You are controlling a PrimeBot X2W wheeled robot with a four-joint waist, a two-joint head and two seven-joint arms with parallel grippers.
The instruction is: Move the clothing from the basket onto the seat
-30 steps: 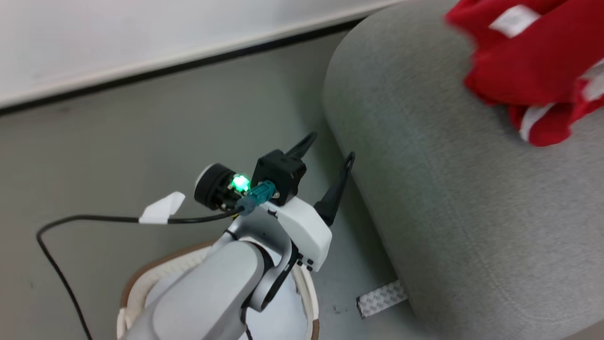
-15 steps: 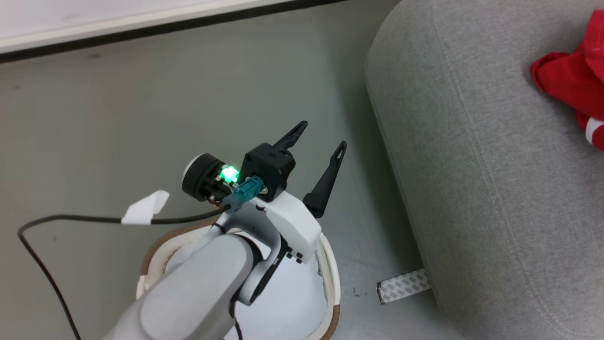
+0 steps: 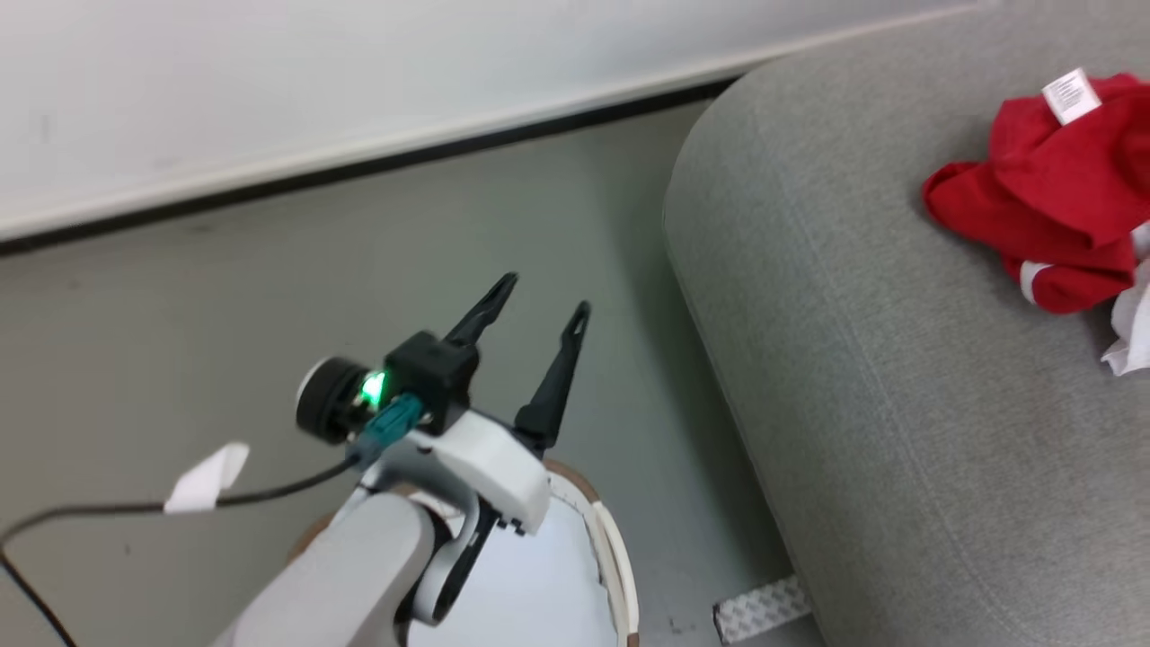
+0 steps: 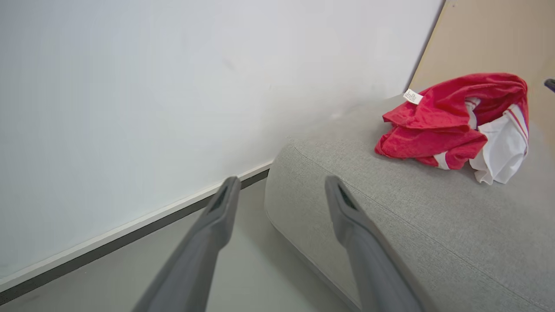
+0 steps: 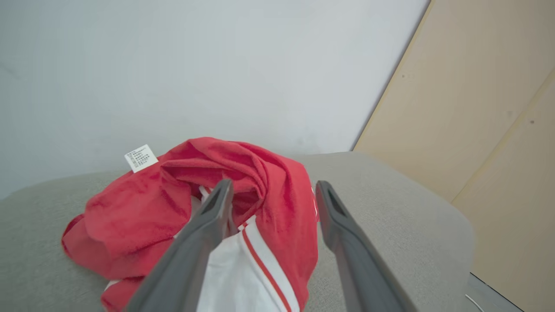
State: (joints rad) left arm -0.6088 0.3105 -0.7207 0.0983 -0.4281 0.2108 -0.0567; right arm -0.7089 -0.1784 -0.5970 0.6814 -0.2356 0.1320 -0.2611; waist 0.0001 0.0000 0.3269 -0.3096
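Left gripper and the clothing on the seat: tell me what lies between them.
In the head view, bare floor, then a bare stretch of the seat, lie between the left gripper and the clothing.

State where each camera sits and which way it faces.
Head view: from the head, down onto the rounded white plastic basket, light grey woven seat; open left gripper, pale forearm show.
Left wrist view: along its own dark fingers toward the seat's end and white wall.
Right wrist view: along the open right gripper, close over soft red, white-trimmed clothing.
All three share the clothing on the seat.
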